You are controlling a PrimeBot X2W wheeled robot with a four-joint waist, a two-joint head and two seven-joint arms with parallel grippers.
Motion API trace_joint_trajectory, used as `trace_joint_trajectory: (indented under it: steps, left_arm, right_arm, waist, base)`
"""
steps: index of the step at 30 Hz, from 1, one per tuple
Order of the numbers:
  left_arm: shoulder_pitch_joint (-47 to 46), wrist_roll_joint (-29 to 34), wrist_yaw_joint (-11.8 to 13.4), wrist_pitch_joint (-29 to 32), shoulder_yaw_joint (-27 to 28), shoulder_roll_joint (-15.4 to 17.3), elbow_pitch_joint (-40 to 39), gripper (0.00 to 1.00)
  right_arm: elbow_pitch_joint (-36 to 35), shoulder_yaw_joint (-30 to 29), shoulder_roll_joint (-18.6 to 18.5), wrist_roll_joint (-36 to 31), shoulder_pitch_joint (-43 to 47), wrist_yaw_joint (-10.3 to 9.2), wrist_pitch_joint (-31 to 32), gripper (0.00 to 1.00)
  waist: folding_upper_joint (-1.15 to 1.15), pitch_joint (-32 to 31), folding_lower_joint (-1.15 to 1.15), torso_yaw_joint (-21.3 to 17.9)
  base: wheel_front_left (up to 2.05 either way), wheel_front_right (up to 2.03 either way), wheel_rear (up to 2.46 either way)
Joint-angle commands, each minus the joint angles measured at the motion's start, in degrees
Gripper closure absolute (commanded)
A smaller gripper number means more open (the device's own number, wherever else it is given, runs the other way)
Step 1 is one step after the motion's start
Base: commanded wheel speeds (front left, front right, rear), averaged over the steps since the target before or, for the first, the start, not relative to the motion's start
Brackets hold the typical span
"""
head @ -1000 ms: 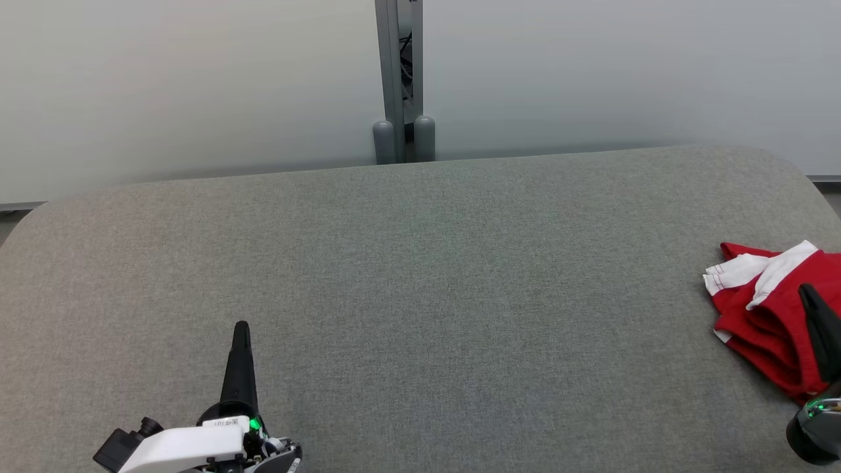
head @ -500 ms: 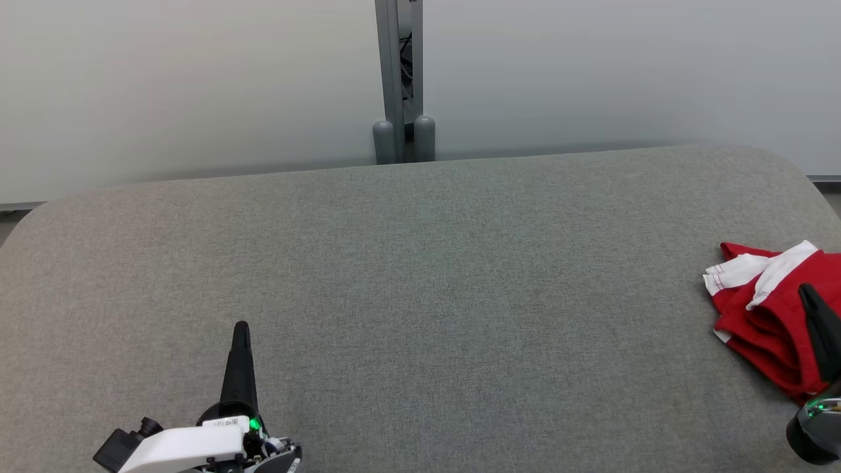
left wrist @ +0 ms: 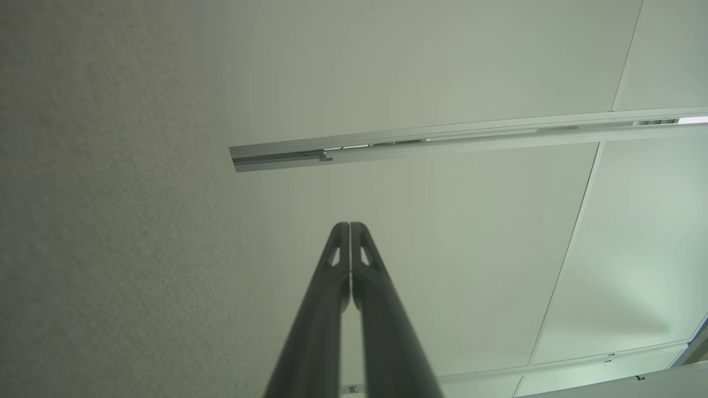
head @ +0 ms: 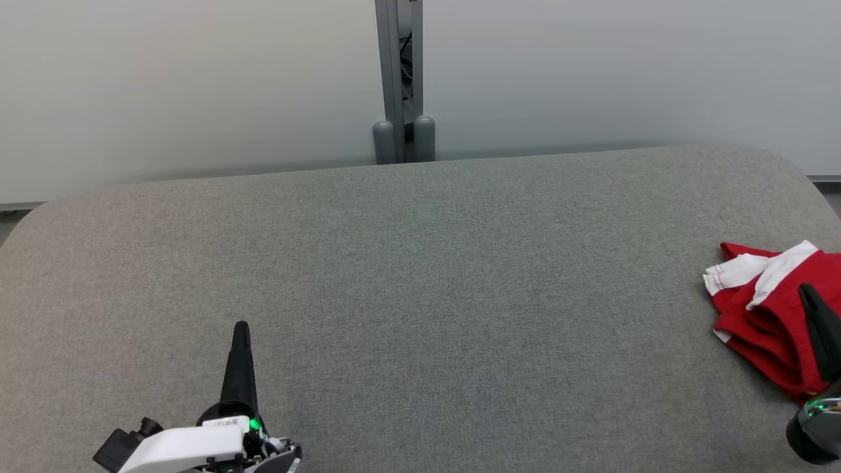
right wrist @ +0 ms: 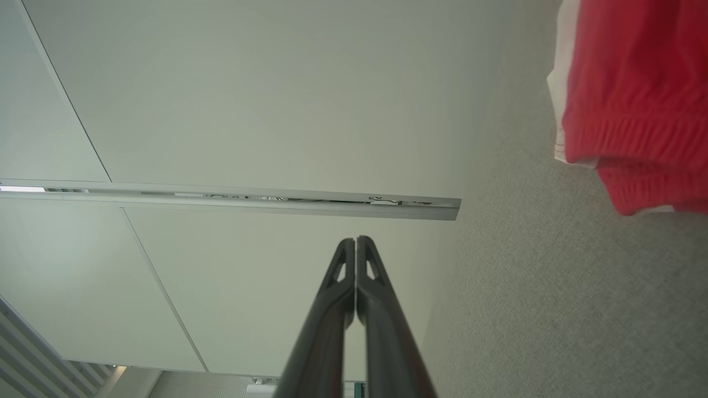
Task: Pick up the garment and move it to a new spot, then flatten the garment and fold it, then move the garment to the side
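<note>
As the red shorts (head: 755,315) lie just beside the right gripper (head: 804,290) — pressed together, like the left gripper (head: 241,326) — that arm is nearer.

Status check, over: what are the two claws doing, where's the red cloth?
Left gripper shut, empty. Right gripper shut, empty, near garment. Garment crumpled, right end of grey surface. Nothing in the way.

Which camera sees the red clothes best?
The head view: the red-and-white garment lies bunched at the table's right end, though the right gripper covers a bit. The right wrist view catches a red ribbed corner. The left wrist view faces table and wall.
</note>
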Motion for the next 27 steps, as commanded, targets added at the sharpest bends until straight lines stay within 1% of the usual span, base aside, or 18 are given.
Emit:
trace_joint_trajectory:
  steps: [1, 27]
  left_arm:
    - [-0.94, -0.28, -0.33, -0.10, 0.11, 0.10, 0.02, 1.00]
    - [-0.95, -0.29, -0.33, -0.10, 0.10, 0.10, 0.03, 1.00]
  right_arm:
    - [-0.14, -0.14, -0.41, 0.33, -0.26, 0.02, -0.18, 1.00]
    - [-0.14, 0.06, -0.49, 0.50, -0.18, 0.01, -0.31, 1.00]
  waist:
    - [0.00, 0.00, 0.00, 0.00]
    - [0.00, 0.00, 0.00, 0.00]
  base:
    - [0.00, 0.00, 0.00]
    - [0.00, 0.00, 0.00]
